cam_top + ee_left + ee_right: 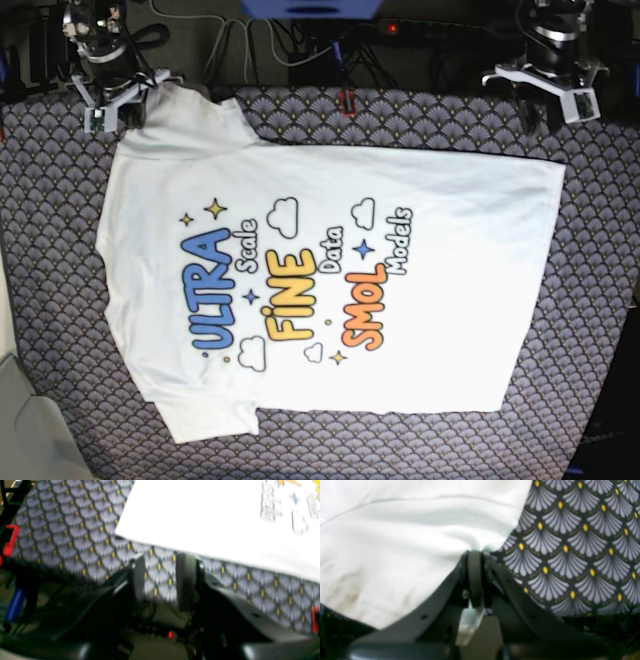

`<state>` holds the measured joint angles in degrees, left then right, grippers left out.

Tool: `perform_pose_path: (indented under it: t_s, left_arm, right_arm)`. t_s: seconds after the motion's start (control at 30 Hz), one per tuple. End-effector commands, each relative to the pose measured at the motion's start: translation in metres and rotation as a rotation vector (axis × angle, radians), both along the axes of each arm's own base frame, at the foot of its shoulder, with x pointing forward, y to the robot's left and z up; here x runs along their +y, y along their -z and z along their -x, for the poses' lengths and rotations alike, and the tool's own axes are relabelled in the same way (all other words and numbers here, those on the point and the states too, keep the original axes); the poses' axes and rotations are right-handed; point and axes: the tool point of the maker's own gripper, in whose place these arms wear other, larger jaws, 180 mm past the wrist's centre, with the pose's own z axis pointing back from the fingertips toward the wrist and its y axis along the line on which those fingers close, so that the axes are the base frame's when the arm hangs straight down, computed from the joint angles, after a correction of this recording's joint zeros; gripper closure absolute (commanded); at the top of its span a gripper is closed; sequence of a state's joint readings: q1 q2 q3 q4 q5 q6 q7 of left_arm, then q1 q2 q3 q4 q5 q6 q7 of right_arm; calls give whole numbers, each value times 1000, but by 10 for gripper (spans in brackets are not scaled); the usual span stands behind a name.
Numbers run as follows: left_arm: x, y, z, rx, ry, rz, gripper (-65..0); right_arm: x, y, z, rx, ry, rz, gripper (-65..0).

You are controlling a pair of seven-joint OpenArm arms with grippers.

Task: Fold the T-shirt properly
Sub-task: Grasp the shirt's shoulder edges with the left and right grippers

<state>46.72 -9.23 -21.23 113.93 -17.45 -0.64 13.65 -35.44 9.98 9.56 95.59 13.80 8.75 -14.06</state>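
Observation:
The T-shirt (320, 290) lies spread flat on the table with its print up, collar end to the left and hem to the right. In the base view my right gripper (112, 100) is at the far left sleeve. The right wrist view shows that gripper (476, 555) shut on the white fabric (395, 542), with cloth pinched between its fingers. My left gripper (548, 90) is at the table's far right edge. It (161, 580) stands open over the tablecloth, just short of the shirt's hem corner (200, 517), with nothing between its fingers.
A grey fan-patterned tablecloth (600, 300) covers the table. Red clamps (10, 540) grip its edge. Cables and a power strip (300, 50) run behind the back edge. A pale grey surface (20, 420) borders the near left corner.

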Motion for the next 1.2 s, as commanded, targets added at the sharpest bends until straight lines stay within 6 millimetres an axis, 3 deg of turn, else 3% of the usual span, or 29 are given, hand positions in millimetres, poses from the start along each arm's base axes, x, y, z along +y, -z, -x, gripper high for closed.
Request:
perform_pose_path:
  t_s: [0.0, 0.27, 0.53, 0.73, 0.97, 1.17]
  left_arm:
    - [2, -2, 1, 8, 5, -9, -213]
    - [33, -1, -21, 45, -81, -22, -213]
    - [65, 32, -32, 91, -155, -14, -213]
    - [59, 48, -50, 96, -90, 25, -211]
    - [67, 58, -64, 97, -112, 43, -211]
    - [71, 56, -70, 90, -111, 34, -211]
  right_arm:
    - [0, 12, 16, 84, -3, 3, 0]
    - [0, 12, 16, 82, -3, 3, 0]
    - [-1, 12, 12, 79, -1, 3, 0]
    - [-1, 14, 14, 87, -1, 1, 0]
    - [-1, 14, 14, 87, -1, 1, 0]
    - [-1, 14, 13, 85, -2, 4, 0]
